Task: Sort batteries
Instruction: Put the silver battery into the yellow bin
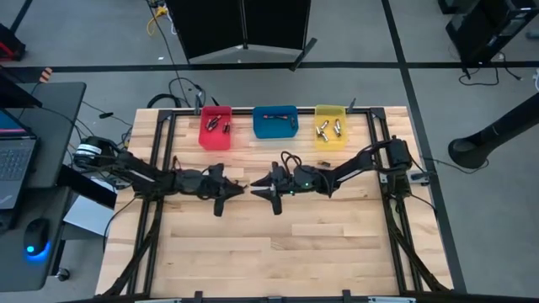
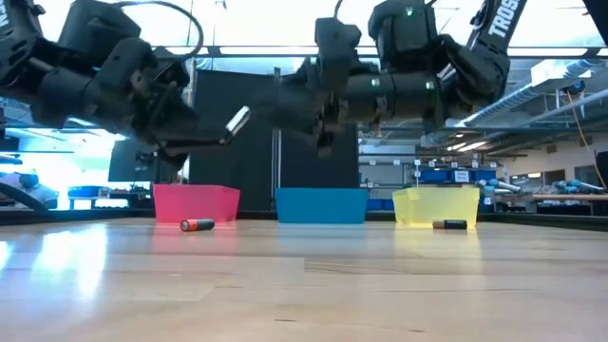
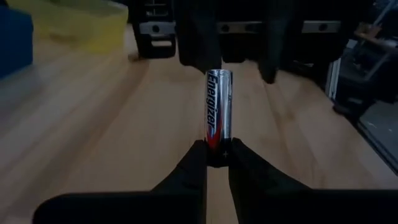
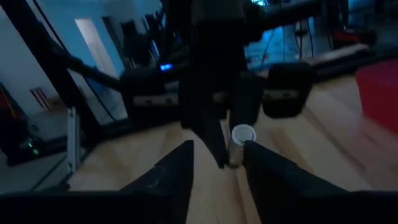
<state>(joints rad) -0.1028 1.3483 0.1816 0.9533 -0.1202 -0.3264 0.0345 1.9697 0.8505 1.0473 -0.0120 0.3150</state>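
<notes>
My left gripper [image 3: 217, 152] [image 1: 238, 187] hovers over the table's middle, shut on a silvery Energizer battery [image 3: 219, 106] that points toward my right gripper [image 4: 217, 149] [image 1: 255, 187]. The right gripper faces it, open. Its fingers [image 3: 196, 43] stand on either side of the battery's free end [image 4: 244, 134]; whether one touches it I cannot tell. In the low view the held battery [image 2: 237, 121] is well above the table. Two more batteries lie on the wood, one [image 2: 197, 224] before the red bin and one [image 2: 449, 224] before the yellow bin. My left gripper pinches the battery's dark, red-banded end [image 3: 214, 144] between its two fingertips. The fingers lie along the battery, which sticks out past them toward the table's right. The battery is lifted clear of the table and slants slightly upward.
Three bins stand in a row at the far edge: red [image 1: 214, 139], blue [image 1: 275, 128] and yellow [image 1: 330, 139]. The red and yellow ones hold batteries. The near half of the wooden table [image 1: 269, 252] lies bare. A laptop desk stands off the left side.
</notes>
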